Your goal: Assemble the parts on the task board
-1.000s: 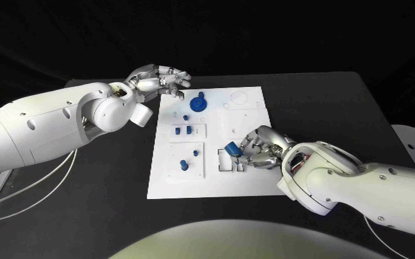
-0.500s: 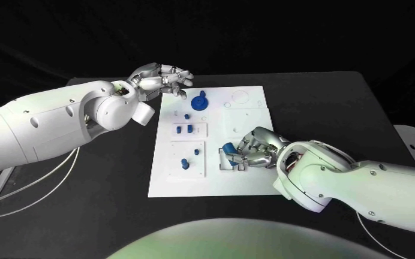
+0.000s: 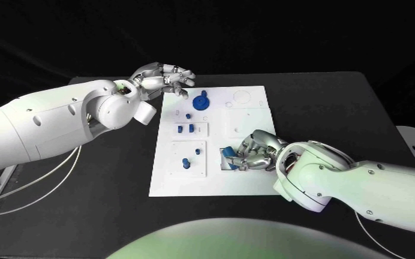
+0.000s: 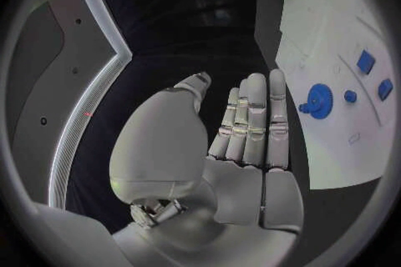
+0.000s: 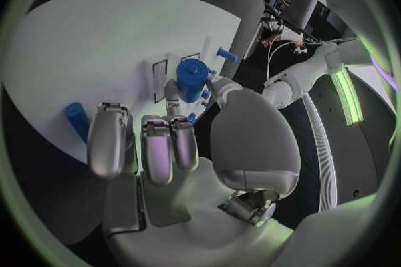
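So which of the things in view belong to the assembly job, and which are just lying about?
Belong to the job:
task board
blue part, held by the right hand
blue gear-like part
small blue parts

Just there:
black table
left hand, holding nothing

A black surface (image 3: 328, 100) with rounded far corners fills the lower part of the head view. Behind it everything is dark, with no wall or window discernible.

The left hand (image 4: 242, 147) hung in the air, fingers together, holding nothing; a blue gear (image 4: 317, 99) sat on the task board (image 4: 334, 147) at its three o'clock.
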`<state>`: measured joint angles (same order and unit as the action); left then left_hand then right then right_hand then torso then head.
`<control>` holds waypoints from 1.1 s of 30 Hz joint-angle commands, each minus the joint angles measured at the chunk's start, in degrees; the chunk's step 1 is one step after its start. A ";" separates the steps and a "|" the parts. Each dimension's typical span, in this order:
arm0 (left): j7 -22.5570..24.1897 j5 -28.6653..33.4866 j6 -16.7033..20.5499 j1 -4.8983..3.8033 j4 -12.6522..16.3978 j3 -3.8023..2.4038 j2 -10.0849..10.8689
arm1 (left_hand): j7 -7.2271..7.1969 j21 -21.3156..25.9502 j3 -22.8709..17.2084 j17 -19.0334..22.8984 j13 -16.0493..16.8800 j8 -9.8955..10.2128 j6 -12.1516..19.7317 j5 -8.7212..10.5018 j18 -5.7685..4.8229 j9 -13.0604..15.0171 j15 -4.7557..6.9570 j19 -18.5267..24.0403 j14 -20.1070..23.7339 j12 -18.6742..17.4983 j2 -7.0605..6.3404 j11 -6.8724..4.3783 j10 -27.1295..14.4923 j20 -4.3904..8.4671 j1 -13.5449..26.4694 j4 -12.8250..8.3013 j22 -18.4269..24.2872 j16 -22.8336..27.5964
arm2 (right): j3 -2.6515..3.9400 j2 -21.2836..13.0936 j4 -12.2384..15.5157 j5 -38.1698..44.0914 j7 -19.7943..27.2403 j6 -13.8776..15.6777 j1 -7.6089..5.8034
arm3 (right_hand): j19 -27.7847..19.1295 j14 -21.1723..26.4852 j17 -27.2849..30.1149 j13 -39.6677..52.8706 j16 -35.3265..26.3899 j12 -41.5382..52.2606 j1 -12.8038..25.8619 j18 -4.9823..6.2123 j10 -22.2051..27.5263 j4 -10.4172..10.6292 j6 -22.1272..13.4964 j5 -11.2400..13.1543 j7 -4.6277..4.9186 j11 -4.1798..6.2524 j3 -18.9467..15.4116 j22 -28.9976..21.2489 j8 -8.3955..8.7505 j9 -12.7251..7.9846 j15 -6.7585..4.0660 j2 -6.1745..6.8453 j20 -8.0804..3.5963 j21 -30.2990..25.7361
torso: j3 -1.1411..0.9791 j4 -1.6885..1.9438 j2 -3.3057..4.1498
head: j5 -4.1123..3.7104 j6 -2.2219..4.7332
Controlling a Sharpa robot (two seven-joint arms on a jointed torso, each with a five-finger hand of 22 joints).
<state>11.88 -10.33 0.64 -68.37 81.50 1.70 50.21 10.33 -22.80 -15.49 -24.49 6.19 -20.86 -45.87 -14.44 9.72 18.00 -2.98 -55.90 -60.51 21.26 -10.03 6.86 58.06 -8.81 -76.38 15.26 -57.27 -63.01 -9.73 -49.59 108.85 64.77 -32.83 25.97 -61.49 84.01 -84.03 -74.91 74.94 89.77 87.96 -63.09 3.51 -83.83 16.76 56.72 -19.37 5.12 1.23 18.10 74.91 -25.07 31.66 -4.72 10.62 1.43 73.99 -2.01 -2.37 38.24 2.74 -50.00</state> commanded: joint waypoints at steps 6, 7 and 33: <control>0.08 -0.11 -1.01 -0.03 0.18 -0.03 -0.03 | 0.10 0.26 0.42 -0.05 0.09 0.37 0.40 -0.17 0.57 0.03 -0.09 0.08 0.39 -0.21 0.47 -0.01 -0.53 -0.43 0.07 0.03 0.06 -0.30 | -0.03 0.66 -0.63 0.13 -0.69 -0.84 0.09 | 2.18 -5.97 -15.09 12.72 0.23 -0.41 3.28 -0.39 -4.79 0.03 2.72 3.78 -2.60 0.36 -3.30 10.93 0.45 0.55 -0.24 0.29 -0.19 -0.71 | -0.01 -0.01 0.02 | 0.01 0.00; 0.07 -0.11 -1.01 -0.03 0.19 -0.03 -0.02 | 0.10 0.26 0.42 -0.05 0.09 0.37 0.40 -0.17 0.57 0.03 -0.09 0.08 0.39 -0.21 0.47 -0.01 -0.53 -0.43 0.07 0.03 0.06 -0.30 | -0.03 0.74 -0.73 0.22 -0.74 -0.75 0.09 | 2.11 -5.97 -15.09 12.61 0.23 -0.55 4.47 -0.35 -4.72 0.16 2.74 7.59 -2.64 0.37 -6.69 10.86 0.44 0.81 -0.26 0.29 -0.19 -0.97 | -0.01 -0.01 0.02 | 0.01 0.00; -0.06 -0.16 -0.87 -0.03 0.24 -0.02 0.32 | 0.13 0.27 0.49 -0.05 0.11 0.40 0.45 -0.15 0.57 0.02 -0.10 0.08 0.39 -0.22 0.49 0.01 -0.57 -0.44 0.08 0.07 0.07 -0.31 | -0.02 -2.46 2.93 4.77 1.71 -0.88 -0.09 | 1.93 -5.97 -15.09 11.51 0.23 -2.17 -5.62 -0.18 -3.87 -0.20 1.47 0.41 -2.37 0.12 -22.53 10.67 1.25 3.57 -0.02 -5.79 0.10 -2.15 | -0.01 -0.10 -0.06 | -0.08 0.03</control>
<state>11.65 -10.42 0.52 -68.38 81.58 1.71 50.57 10.33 -22.80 -15.34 -24.48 6.22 -20.59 -45.87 -14.44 9.72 17.98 -2.98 -55.90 -60.51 21.27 -10.03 6.86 58.06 -8.81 -76.38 15.41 -57.29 -63.01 -9.75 -51.93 111.35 67.62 -33.00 25.99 -61.54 84.01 -84.03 -74.90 74.92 89.77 85.73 -68.32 3.50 -83.83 16.53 58.15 -18.74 2.84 1.23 -4.68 74.95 -23.82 35.20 -4.72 4.81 1.44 71.77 -2.02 -2.44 38.22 2.66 -49.98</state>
